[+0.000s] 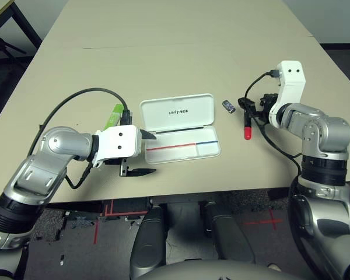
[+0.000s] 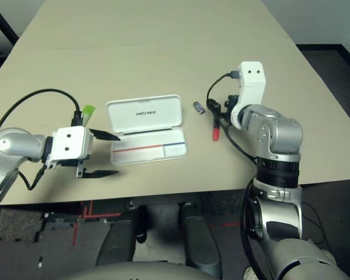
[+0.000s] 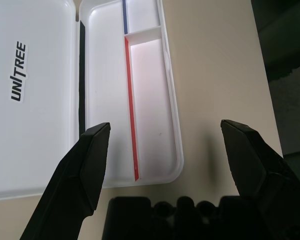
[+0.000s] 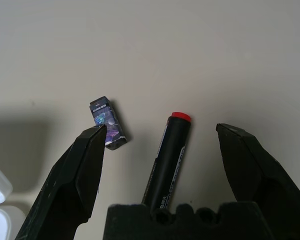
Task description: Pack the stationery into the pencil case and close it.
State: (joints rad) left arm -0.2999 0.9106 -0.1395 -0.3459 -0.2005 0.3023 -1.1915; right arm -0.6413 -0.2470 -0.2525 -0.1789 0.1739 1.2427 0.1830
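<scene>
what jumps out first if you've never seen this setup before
The white pencil case lies open and empty mid-table, lid lettered UNITREE. The left gripper hangs open at its left end, hiding part of a green highlighter. To the right, the right gripper is open over a black marker, a small patterned block beside it.

We see even, bright overhead light on the tabletop (image 1: pixel 163 41), soft short shadows under the arms, mild glare washing out the white pencil case (image 3: pixel 35 125), dark floor at the edges, wrist views sharp
</scene>
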